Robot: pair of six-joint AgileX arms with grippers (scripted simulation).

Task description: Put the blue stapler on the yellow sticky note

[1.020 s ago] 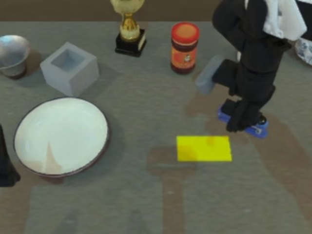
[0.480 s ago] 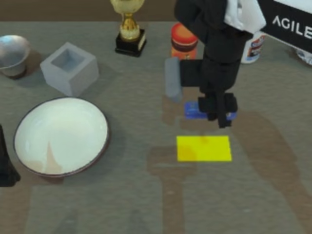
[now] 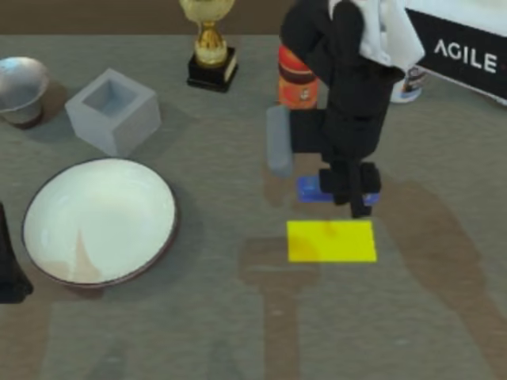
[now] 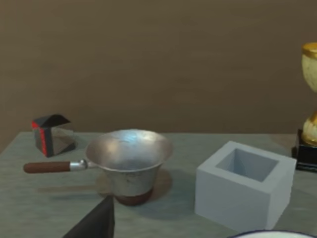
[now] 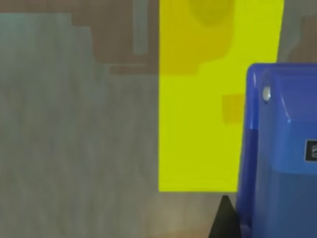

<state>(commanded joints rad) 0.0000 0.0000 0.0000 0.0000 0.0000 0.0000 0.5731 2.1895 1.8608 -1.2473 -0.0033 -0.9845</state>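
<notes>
My right gripper (image 3: pixel 349 190) is shut on the blue stapler (image 3: pixel 310 188), holding it crosswise just behind the far edge of the yellow sticky note (image 3: pixel 331 241). The stapler's blue ends stick out on both sides of the dark fingers. In the right wrist view the stapler (image 5: pixel 282 158) fills one side, overlapping the edge of the note (image 5: pixel 198 124), with one dark fingertip (image 5: pixel 225 220) against it. Whether the stapler touches the table cannot be told. My left arm (image 3: pixel 8 269) stays parked at the table's left edge, its gripper open.
A white plate (image 3: pixel 119 206) lies at the left. Along the back stand a metal pan (image 3: pixel 20 89), a grey hollow cube (image 3: pixel 113 111), a gold trophy (image 3: pixel 210 47), a red-lidded jar (image 3: pixel 295 79) and a white bottle (image 3: pixel 408 83).
My right gripper has carried the stapler leftward from the right side, turned it crosswise, and lately brought it slightly nearer the note. The left arm has not moved.
</notes>
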